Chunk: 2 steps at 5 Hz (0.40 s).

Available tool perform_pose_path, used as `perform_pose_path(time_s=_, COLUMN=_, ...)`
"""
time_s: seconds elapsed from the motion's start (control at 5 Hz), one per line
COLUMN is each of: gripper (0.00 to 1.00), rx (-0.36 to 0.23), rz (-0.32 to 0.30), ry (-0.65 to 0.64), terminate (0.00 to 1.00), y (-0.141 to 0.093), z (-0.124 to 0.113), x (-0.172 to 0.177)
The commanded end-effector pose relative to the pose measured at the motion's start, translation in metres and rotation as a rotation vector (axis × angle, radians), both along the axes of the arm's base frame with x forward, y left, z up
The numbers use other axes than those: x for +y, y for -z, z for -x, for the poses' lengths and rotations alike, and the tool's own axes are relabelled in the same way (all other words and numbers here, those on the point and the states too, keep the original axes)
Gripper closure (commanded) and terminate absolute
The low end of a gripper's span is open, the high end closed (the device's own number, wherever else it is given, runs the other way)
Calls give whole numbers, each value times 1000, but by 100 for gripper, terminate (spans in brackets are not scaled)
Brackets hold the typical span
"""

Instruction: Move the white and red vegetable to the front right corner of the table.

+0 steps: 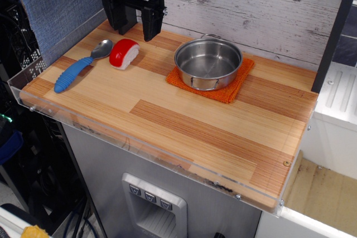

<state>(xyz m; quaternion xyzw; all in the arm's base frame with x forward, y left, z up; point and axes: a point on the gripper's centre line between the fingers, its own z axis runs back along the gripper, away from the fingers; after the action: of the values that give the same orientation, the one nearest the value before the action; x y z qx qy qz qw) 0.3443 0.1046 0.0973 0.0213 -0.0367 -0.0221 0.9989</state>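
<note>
Gripper (pixel 135 30): held with fingers apart, empty, at the worktop's (pixel 184 126) rear left. White and red vegetable (pixel 123 53): located just below-front, beside the blue-handled spoon (pixel 81 66); long axis tilted diagonally.

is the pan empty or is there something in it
Empty: the pan on the orange cloth shows only its bare shiny steel bottom.

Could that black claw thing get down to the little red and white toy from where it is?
Probably yes. The end effector hangs open just behind and above the white and red vegetable, nothing between them. The spoon lies close on one side, so it might get nudged.
</note>
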Motion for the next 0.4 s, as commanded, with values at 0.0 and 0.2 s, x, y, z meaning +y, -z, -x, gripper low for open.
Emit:
perform_pose_path(time_s=0.0, gripper=0, rx=0, rz=0, ry=0, terminate=0, y=0, z=0, x=0)
perform_pose_path(time_s=0.2, gripper=0, rx=-7, rz=-24, ry=-67, terminate=0, y=4, z=-3, x=20)
